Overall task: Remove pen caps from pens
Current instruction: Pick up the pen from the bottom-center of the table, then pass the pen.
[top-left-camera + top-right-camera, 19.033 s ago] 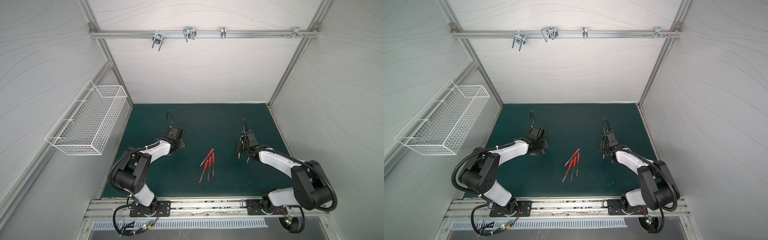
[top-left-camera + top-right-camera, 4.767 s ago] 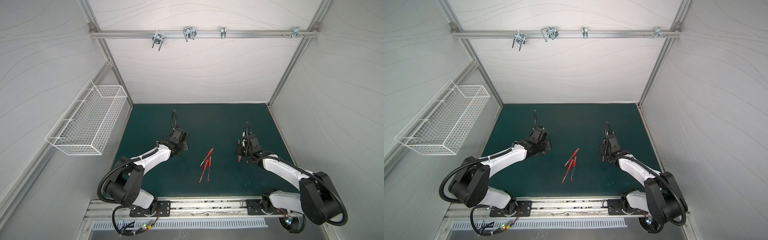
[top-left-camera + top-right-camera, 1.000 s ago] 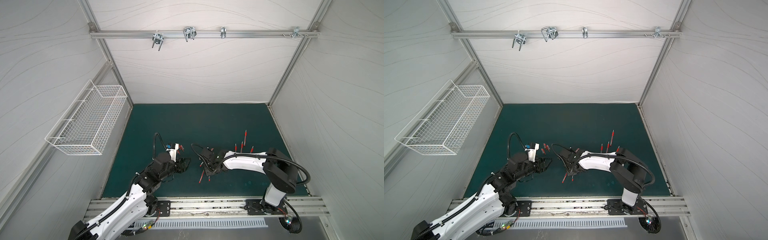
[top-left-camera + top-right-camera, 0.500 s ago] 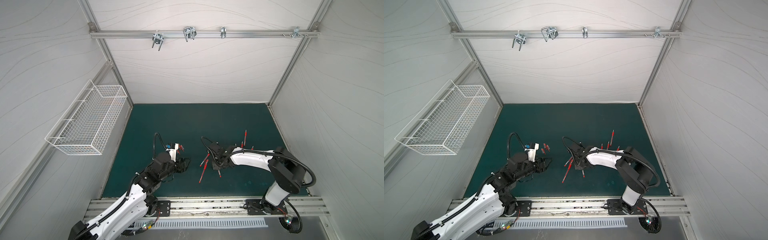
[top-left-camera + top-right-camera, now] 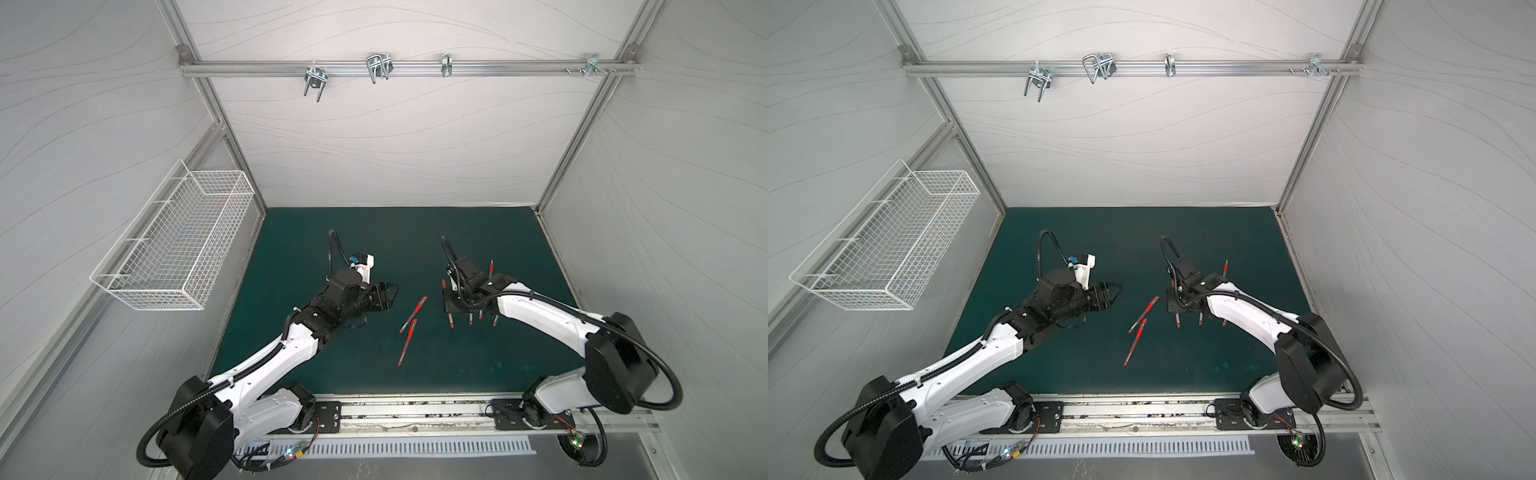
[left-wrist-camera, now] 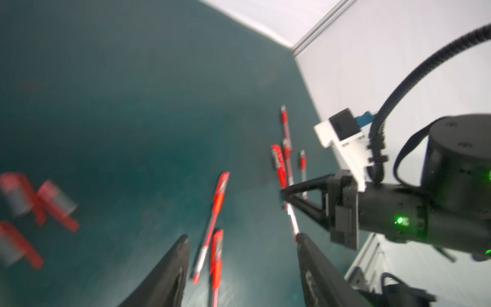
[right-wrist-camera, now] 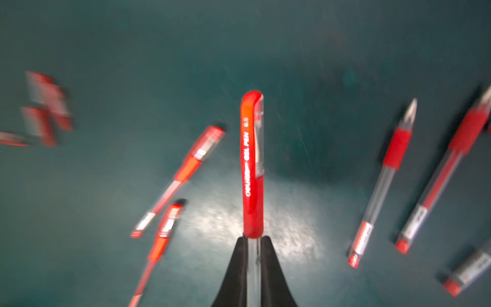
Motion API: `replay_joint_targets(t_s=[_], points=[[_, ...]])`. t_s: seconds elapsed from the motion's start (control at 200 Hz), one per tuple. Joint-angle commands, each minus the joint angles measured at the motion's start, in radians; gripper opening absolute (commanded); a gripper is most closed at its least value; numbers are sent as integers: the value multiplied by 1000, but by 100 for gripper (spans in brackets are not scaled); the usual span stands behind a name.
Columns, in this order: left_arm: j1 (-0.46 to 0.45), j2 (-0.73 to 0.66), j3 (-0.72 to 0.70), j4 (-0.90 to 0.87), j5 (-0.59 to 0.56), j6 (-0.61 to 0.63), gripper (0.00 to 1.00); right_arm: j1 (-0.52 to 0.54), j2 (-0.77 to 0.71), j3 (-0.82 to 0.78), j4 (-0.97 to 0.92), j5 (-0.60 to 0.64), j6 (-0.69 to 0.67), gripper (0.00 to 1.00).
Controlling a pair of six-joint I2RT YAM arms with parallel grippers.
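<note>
**Right gripper clamped on capped pen**

The pen [image 7: 253, 212], with its red cap [image 7: 251, 127] fitted, is pinched at the clear barrel by the right gripper [image 7: 252, 247] over the green mat [image 7: 318, 53]. The left gripper [image 6: 241, 238] has its jaws spread and holds nothing. Two capped pens [image 5: 409, 328] lie mid-mat.

Surface [image 5: 519, 249] dark teal, plain. Capped pen [image 7: 252, 164]: red cap, white lettering, clear barrel. Loose pens [image 7: 382, 186]: translucent grey, red grips. Loose caps [image 6: 53, 204] red. Arms [image 5: 540, 320] white, joints black. Basket [image 5: 174, 249]: white wire grid.
</note>
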Motion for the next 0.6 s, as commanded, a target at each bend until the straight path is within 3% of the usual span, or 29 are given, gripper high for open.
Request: replay_joint_targets(t_s=[0.0, 0.245, 0.34, 0.59], points=[[8, 30, 11, 166, 110, 5, 65, -24, -66, -12, 113, -110, -85, 0], [6, 65, -182, 616, 249, 9, 65, -40, -226, -278, 562, -332, -177, 0], [2, 73, -185, 613, 289, 27, 65, -41, -255, -360, 674, -338, -190, 0], [2, 87, -187, 624, 318, 51, 64, -41, -251, -386, 749, -467, -231, 0]])
